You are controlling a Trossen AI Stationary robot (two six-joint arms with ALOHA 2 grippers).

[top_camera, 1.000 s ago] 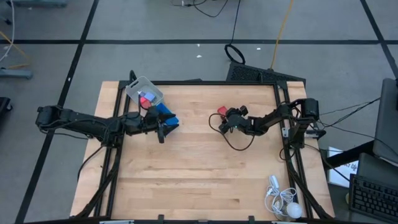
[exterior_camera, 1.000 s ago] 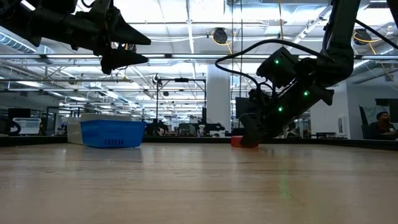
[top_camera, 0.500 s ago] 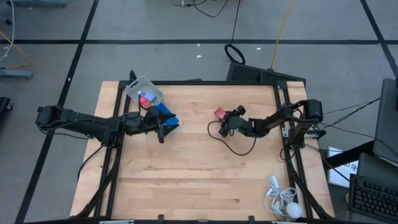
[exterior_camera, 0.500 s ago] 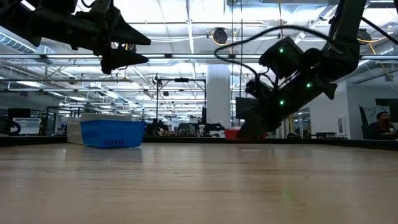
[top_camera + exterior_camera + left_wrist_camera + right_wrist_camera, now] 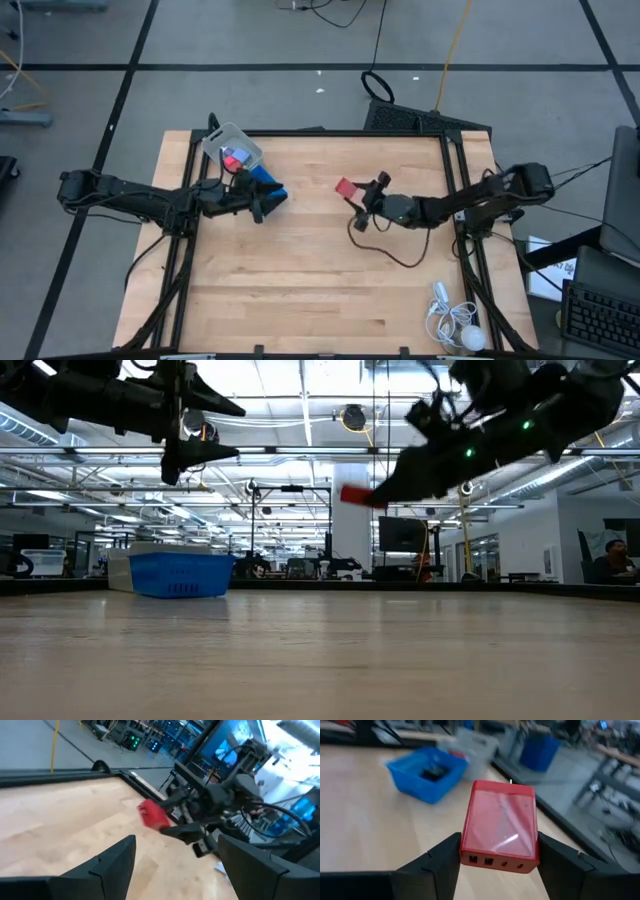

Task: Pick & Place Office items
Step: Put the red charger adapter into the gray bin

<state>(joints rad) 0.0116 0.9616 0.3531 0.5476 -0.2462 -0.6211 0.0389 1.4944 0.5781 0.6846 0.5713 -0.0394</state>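
Note:
A red block [image 5: 500, 825], one of the office items, hangs above the table's middle with my right gripper [image 5: 358, 197] shut on it; it also shows in the low view [image 5: 355, 495] and the left wrist view [image 5: 153, 815]. The blue tray [image 5: 270, 186] rests on the table at the far left and holds dark pieces [image 5: 429, 772]. Behind it the clear plastic box [image 5: 232, 150] holds a red piece. My left gripper [image 5: 260, 207] hovers open beside the tray, pointing level toward the red block, with nothing between its fingers [image 5: 116, 862]. My right gripper pinches the red block by its two long sides [image 5: 466, 845], near the end closest to the wrist, between its two fingers. The fingers come almost level from the table's right side and lie along the block. The block sticks out ahead of the fingertips, lifted clear of the table.
A white corded gadget [image 5: 453, 322] lies at the table's near right corner. A black cable [image 5: 385, 240] loops out from my right arm, clear of the wood. The near half of the table top [image 5: 300, 290] is bare wood.
My right gripper has risen from the table with the red block, which was on the wood a second ago and now hangs clear. It has also gone a little toward the table's left edge and rolled at the wrist. My left gripper has rolled slightly in place.

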